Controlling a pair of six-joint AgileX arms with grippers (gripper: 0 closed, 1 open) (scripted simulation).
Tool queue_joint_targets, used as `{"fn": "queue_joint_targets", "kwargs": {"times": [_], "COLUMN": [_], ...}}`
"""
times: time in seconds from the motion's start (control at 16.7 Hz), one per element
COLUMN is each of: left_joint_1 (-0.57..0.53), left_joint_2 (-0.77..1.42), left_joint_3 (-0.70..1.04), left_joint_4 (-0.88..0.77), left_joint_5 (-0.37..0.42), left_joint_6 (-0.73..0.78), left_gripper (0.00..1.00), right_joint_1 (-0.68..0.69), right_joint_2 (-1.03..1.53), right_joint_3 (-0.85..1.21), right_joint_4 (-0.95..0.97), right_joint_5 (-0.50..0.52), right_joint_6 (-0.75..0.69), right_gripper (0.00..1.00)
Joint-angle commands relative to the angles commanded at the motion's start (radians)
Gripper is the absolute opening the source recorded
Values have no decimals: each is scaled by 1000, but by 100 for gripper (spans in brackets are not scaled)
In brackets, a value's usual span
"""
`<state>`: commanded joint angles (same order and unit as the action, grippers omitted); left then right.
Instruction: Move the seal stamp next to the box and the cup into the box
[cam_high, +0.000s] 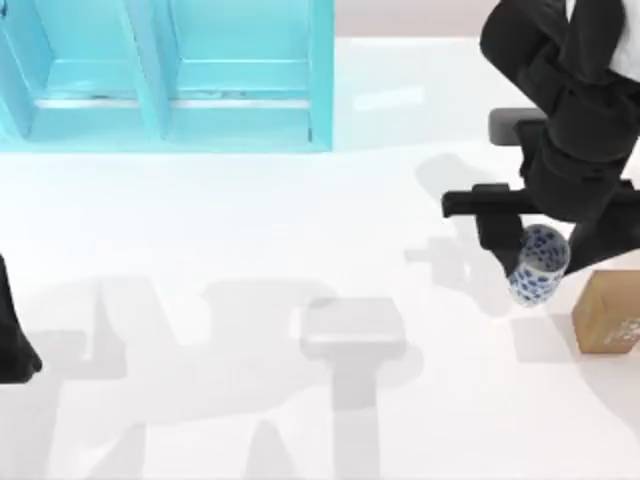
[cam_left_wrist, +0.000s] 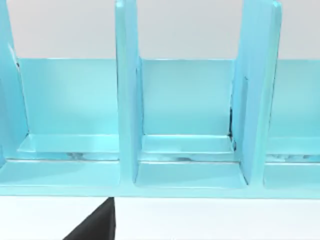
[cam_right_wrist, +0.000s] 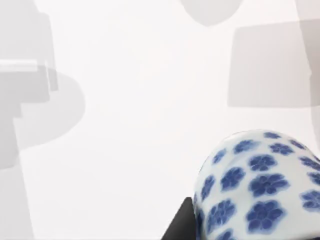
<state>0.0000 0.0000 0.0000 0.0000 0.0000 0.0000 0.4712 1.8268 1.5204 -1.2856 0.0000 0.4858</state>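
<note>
Cup (cam_high: 537, 264), white w/ blue flowers, is gripped by R gripper (cam_high: 522, 262) at table's right side, lifted off the surface, just left of stamp (cam_high: 608, 312) near right edge. Box (cam_high: 170, 75), turquoise, sits top left, well apart. L arm (cam_high: 15, 340) parked at left edge.

A bare white table (cam_high: 250, 220) bears soft grey shadows.
</note>
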Motion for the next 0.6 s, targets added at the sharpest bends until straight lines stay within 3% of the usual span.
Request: {"fn": "queue_joint_targets", "kwargs": {"times": [0.42,0.6], "left_joint_1": [0,0], "left_joint_2": [0,0], "left_joint_3": [0,0], "left_joint_4": [0,0], "left_joint_5": [0,0], "left_joint_6": [0,0], "left_gripper": [100,100], "right_joint_1": [-698,-915], "right_joint_2": [-174,-247], "right_joint_3": [-206,-296], "right_joint_4": [40,67], "right_joint_5": [5,6], "right_joint_6": [-702,-920], "right_gripper": [0,0]}}
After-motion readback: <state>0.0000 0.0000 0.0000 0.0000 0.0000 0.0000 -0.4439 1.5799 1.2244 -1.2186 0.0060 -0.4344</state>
